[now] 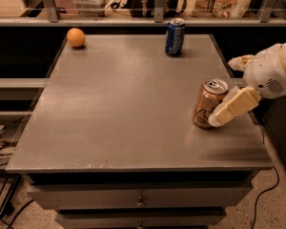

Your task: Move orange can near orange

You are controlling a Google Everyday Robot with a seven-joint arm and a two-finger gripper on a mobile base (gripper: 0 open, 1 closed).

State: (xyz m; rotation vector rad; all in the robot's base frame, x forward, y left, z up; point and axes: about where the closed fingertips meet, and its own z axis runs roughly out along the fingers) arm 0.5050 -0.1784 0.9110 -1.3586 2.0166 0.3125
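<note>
We record a grey table [124, 109] with drawers [140, 197] beneath and a cluttered shelf [109, 22] behind it.

- Gripper [223, 92]: white, entering from the right edge, spread wide, holding nothing. Its near finger [233, 108] crosses the front of the orange can [207, 101].
- Orange can: upright, near the right edge.
- Blue can [175, 36]: upright, at the back edge.
- Orange [76, 37]: back left corner, well apart from the orange can.

Gripper [223, 92] at orange can [207, 104]; leftward free
</note>
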